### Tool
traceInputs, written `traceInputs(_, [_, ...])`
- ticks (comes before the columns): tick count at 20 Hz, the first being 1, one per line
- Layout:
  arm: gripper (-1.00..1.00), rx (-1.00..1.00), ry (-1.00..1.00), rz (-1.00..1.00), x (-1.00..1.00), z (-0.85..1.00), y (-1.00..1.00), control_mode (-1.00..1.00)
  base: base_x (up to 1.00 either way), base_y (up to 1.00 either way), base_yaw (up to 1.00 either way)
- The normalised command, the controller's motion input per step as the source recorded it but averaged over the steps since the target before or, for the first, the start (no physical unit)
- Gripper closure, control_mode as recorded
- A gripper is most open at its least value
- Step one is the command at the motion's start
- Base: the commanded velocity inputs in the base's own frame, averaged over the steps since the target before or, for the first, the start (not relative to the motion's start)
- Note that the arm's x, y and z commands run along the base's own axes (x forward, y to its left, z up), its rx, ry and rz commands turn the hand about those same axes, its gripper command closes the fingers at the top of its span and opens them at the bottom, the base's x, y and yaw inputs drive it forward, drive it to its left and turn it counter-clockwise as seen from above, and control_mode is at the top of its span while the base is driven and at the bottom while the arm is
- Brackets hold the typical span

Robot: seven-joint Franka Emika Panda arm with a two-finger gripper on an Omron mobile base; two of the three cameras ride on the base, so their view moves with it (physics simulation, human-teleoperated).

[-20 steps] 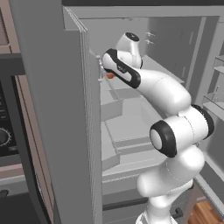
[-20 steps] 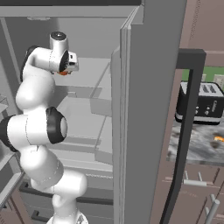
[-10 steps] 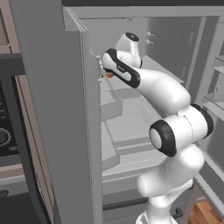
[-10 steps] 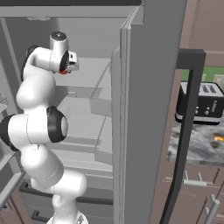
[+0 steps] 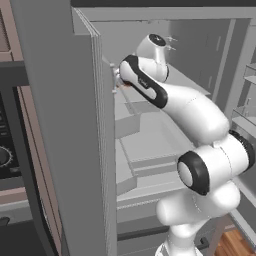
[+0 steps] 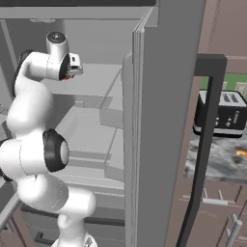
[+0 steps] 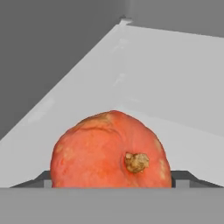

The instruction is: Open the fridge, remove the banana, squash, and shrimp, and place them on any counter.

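The fridge (image 5: 60, 125) stands open, and my arm reaches onto an upper shelf. The squash (image 7: 109, 151), round and orange with a brown stem stub, sits on the white shelf in the hand view. My gripper (image 7: 113, 180) is shut on it, with a dark fingertip (image 7: 47, 179) pressed to each side. From the base views the squash (image 5: 122, 86) is a small orange patch at the gripper (image 6: 72, 73). A small yellow-orange thing (image 6: 240, 153), seemingly the banana, lies on the counter (image 6: 217, 161). The shrimp is hidden.
The open right fridge door (image 6: 159, 120), with its long dark handle (image 6: 202, 144), stands between the arm and the counter. A black toaster (image 6: 221, 113) sits at the back of the counter. The black-fronted wall oven (image 5: 6, 160) is left of the fridge.
The jaws have drawn in a little around the squash. The arm has moved, most plainly at the elbow.
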Motion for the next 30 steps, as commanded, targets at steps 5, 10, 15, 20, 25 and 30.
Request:
traceInputs(5, [1.00,-0.01,-0.16,0.00,-1.00,0.34,-0.06,-1.00,0.00,0.00,0.00])
traceInputs(10, [1.00,0.00,-0.05,0.00,-1.00,0.44,-0.10,-1.00,0.00,0.00,0.00])
traceInputs(15, [1.00,0.00,-0.05,-0.10,-1.00,0.14,-0.39,-1.00,0.00,0.00,0.00])
traceInputs(20, [1.00,0.00,-0.08,-0.17,-1.00,0.00,-0.61,-1.00,0.00,0.00,0.00])
traceInputs(25, [1.00,0.00,-0.08,-0.13,-0.95,0.00,-0.51,-1.00,0.00,0.00,0.00])
traceInputs(30, [1.00,0.00,-0.09,-0.01,-0.57,0.00,-0.28,-1.00,0.00,0.00,0.00])
